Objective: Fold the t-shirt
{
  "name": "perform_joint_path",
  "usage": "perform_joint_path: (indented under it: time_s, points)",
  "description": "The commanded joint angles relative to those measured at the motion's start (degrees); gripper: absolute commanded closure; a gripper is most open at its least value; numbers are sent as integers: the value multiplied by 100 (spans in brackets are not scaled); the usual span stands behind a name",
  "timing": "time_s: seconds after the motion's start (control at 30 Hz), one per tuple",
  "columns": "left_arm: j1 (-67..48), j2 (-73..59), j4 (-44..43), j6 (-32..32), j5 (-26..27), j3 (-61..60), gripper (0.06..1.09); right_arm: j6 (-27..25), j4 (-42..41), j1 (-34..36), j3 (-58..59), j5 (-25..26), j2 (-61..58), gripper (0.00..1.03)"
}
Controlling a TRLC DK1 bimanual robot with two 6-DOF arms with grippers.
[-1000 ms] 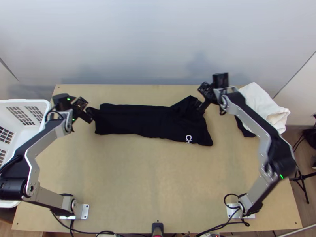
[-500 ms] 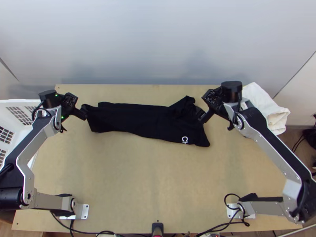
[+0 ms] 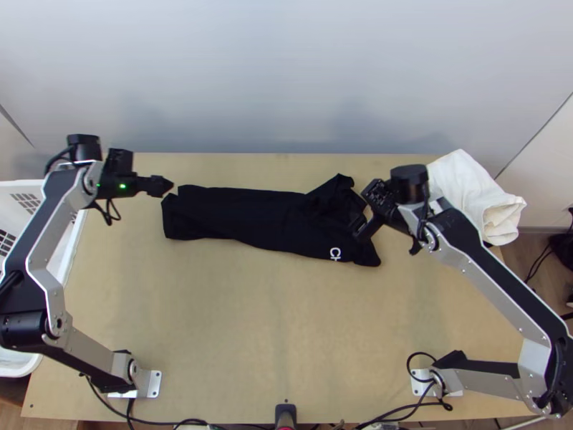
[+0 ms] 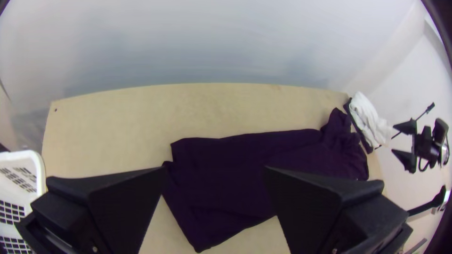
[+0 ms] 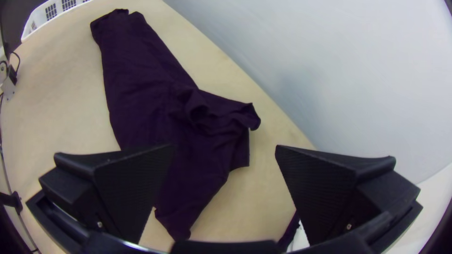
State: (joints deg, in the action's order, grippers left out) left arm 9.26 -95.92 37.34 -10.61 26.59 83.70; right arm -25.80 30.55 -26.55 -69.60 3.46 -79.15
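"Looking across from your side, what lies under your arms (image 3: 93, 358)?"

"A light wooden table (image 3: 279, 344), smooth and pale, with metal base plates (image 3: 153, 383) at its near corners. To your left sits a white basket (image 4: 38, 164); farther up on your right, a white cloth (image 3: 465, 188) lies heaped by the table's side. Beyond the far edge you have a plain pale wall (image 3: 286, 72)."

"And your t-shirt (image 3: 251, 218)?"

"It lies across the far half of the table in a long, narrow band. White lettering marks the near side of its right end; behind that, you can see it bunched, with a peak poking toward the wall. Your left tool (image 3: 169, 185) is by the left end, spread and pinching nothing. Your right tool (image 3: 360, 234) is over the bunched end, spread too; whether it touches, I can't tell you."

"What textures do you get?"

"Nearest, silvery links with hard edges. Next, your flat black fingers (image 5: 132, 183), finely ribbed. Then soft dark fabric, nearly flat on the left, creased on the right, and the white cloth, thick and rumpled."
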Motion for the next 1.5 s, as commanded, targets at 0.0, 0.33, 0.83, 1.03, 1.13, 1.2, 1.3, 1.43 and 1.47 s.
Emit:
perform_joint_path:
  time_s: [0.0, 0.33, 0.83, 1.03, 1.13, 1.2, 1.3, 1.43, 1.47]
  points:
    - [595, -454, 581, 253, 488, 287, 10, 348, 118, -237, 228, 67, 181, 4]
    - [1052, -1342, 1056, -64, 1094, -152, 11, 365, 426, -228, 245, 172, 225, 4]
    - [419, -2036, 300, 771, 1551, -38, 11, 383, 663, -176, 79, 251, 269, 4]
    - [6, -2168, -52, 973, 1551, 67, 11, 453, 795, -184, 70, 251, 322, 4]
    - [-170, -1983, -517, 1070, 1560, -108, 11, 532, 883, -193, -27, 251, 357, 4]
    - [-319, -1957, -553, 1070, 1621, -100, 20, 550, 918, -184, -53, 260, 392, 4]
    - [-433, -1931, -614, 1211, 1929, -47, 84, 638, 936, -167, -18, 251, 462, 4]
    - [-600, -1807, -605, 1483, 1999, 32, 105, 778, 936, -140, 79, 251, 577, 4]
    - [-644, -1746, -561, 1492, 1999, 67, 105, 814, 936, -149, 96, 251, 603, 4]
